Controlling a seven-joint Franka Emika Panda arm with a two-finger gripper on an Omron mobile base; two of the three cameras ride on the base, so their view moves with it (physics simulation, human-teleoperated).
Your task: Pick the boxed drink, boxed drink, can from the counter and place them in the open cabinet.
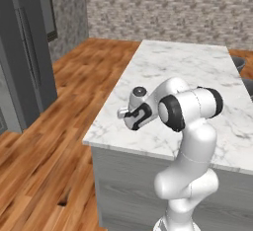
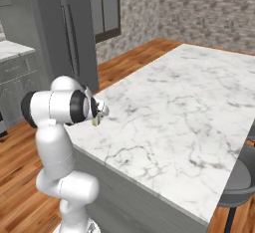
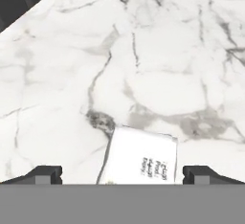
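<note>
Hovering wide open, claw (image 3: 122, 174) straddles 1 small cream-white boxed drink carton (image 3: 139, 160) on white grey-veined marble surface (image 3: 158, 65), near its left edge.

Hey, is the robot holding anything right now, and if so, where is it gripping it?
Nothing is held. The gripper is open above the counter, its fingers standing wide on either side of a boxed drink without touching it.

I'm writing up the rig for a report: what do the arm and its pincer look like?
The arm is made of glossy white, rounded segments with black bands at the joints, and a grey cap tops the wrist. No cables or markings can be made out. The pincer ends in two small dark, blocky fingertips.
</note>
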